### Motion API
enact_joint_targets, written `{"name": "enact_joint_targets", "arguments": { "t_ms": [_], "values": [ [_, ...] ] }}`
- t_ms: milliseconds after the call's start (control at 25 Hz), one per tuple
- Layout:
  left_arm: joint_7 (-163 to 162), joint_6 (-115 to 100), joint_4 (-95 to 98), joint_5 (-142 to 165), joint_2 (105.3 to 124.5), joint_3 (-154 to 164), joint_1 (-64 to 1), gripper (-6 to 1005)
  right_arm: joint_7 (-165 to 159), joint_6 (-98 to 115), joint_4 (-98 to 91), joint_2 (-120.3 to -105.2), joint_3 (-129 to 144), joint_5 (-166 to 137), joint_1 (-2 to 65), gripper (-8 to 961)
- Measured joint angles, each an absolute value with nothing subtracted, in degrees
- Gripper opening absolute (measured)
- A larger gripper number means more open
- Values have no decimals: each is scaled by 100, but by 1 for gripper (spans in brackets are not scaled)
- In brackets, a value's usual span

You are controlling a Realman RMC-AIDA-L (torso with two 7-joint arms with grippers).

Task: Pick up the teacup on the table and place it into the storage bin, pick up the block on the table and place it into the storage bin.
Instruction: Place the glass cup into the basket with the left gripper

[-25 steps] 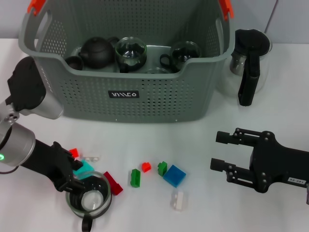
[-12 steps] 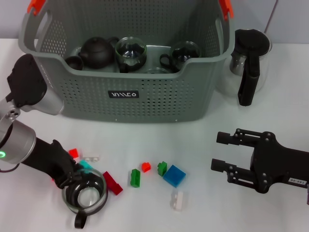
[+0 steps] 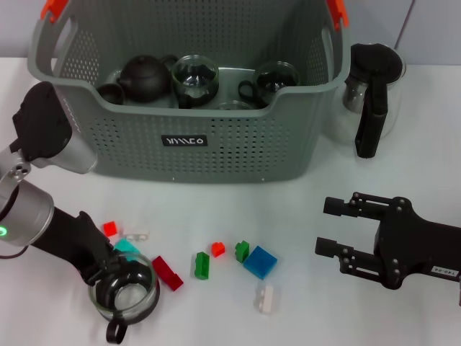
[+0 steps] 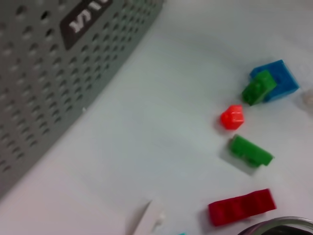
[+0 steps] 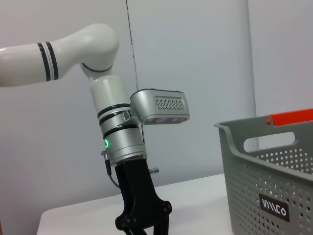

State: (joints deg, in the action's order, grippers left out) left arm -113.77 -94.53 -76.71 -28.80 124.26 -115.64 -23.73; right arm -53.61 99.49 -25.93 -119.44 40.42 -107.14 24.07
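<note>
On white table (image 3: 216,216), scattered blocks (image 3: 259,262), storage bin (image 3: 187,140), left tool (image 3: 108,268) gripping teacup (image 3: 124,295)

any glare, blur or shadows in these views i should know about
Head view: even light, soft shadow under the storage bin, bright reflection inside the glass teacup at the left gripper. Left wrist view: slightly soft, the red block and bin wall blurred at the edges. Right wrist view: flat light on a plain wall, no glare; the right gripper casts little shadow.
</note>
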Motion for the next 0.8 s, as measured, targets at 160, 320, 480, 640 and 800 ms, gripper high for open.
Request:
{"name": "enact_joint_targets", "arguments": {
  "t_ms": [160,320,480,640,800],
  "values": [
    [-11147,-9863,-7881,-3196,12409,-11859,-2382,50,-5361,9950,-2592,-11944,4043,-10713,2408,627],
    [-10763,-10747,-8091,-4015,12329,-12807,-2651,56,-5365,9950,-2592,-11944,4056,-10714,2408,627],
    [-10717,-11219,-8132,-5271,12149,-13735,-3049,63,-5367,9947,-2592,-11945,4065,-10713,2408,627],
    [-11438,-10516,-8144,-6006,12060,-13963,-3482,69,-5369,9950,-2605,-11944,4069,-10713,2407,627],
    [-12174,-9229,-8073,-5847,12076,-13598,-3942,75,-5366,9974,-2623,-11949,4076,-10714,2408,627]
  ]
}}
